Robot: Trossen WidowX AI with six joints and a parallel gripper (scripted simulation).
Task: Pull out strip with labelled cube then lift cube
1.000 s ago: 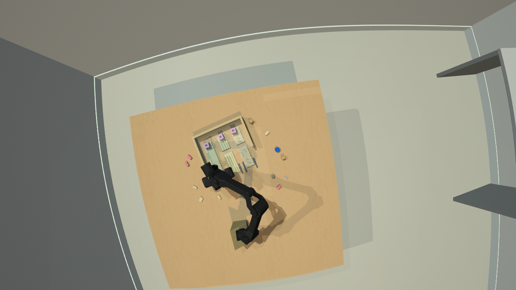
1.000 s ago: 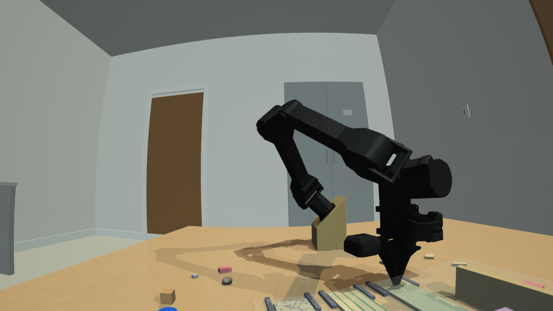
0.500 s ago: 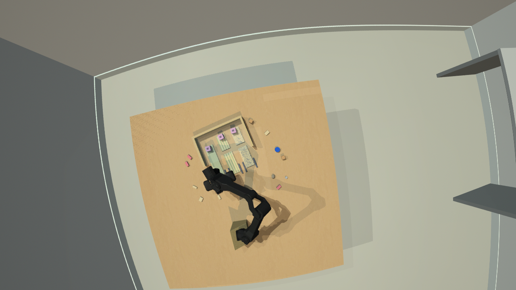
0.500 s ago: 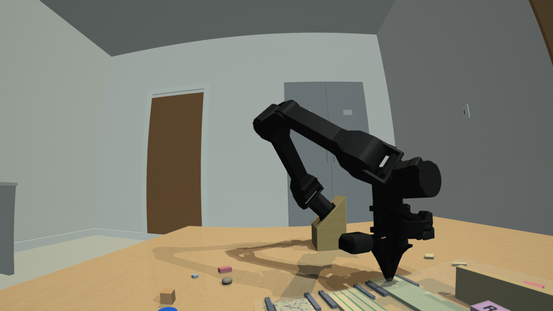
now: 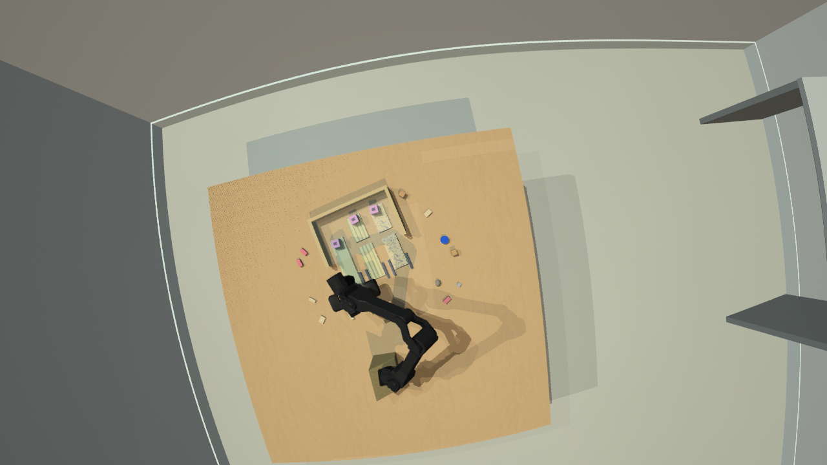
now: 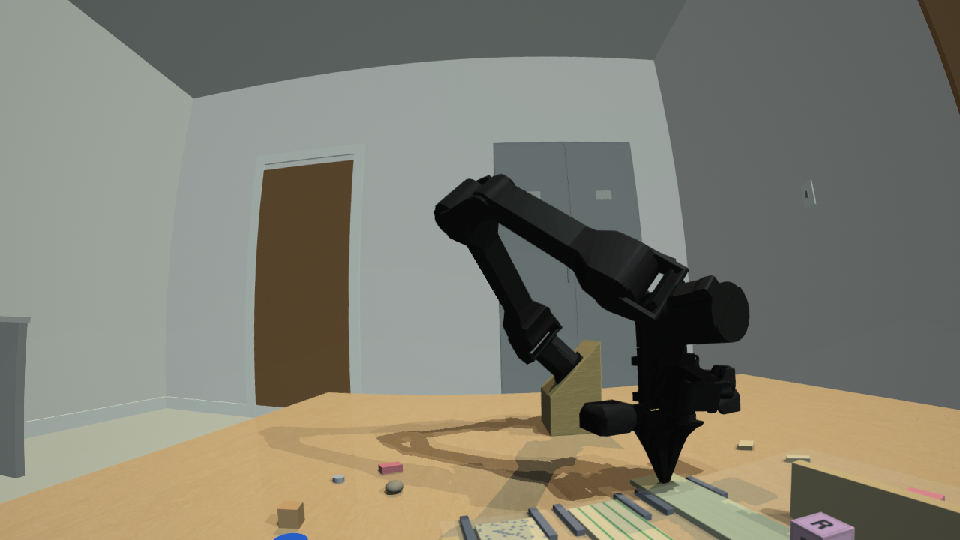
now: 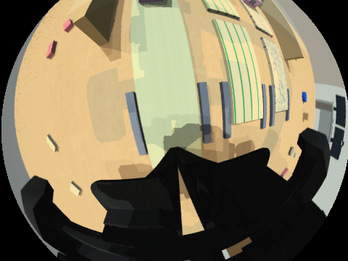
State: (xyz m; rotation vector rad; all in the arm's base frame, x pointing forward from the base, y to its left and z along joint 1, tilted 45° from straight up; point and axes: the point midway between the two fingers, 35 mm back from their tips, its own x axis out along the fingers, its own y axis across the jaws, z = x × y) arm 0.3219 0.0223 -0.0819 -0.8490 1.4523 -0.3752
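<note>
A plain pale green strip [image 5: 347, 259] [image 6: 721, 508] [image 7: 164, 72] is in one piece. A purple cube [image 5: 336, 243] [image 6: 820, 527] stands on its far part; a letter R shows in the exterior view. My gripper [image 6: 664, 481] [image 7: 174, 151] is shut and empty, its tip down at the strip's near end; the top view hides the tip. The green-striped strip has a near piece [image 5: 371, 260] [image 7: 242, 76] and a far piece [image 5: 358, 230] [image 7: 222, 8], with a gap. The speckled strip also has a near piece [image 5: 395, 250] [image 7: 276, 74] and a far piece [image 5: 382, 219]. Each far piece carries a purple cube.
A low wooden wall [image 5: 349, 203] [image 6: 865, 507] surrounds the strips' far ends and sides. Dark guide bars [image 7: 135, 123] [image 7: 204, 112] flank the plain strip; more flank the others. A blue disc [image 5: 444, 239], orange blocks and a red block [image 5: 446, 299] lie right; pale and red blocks lie left.
</note>
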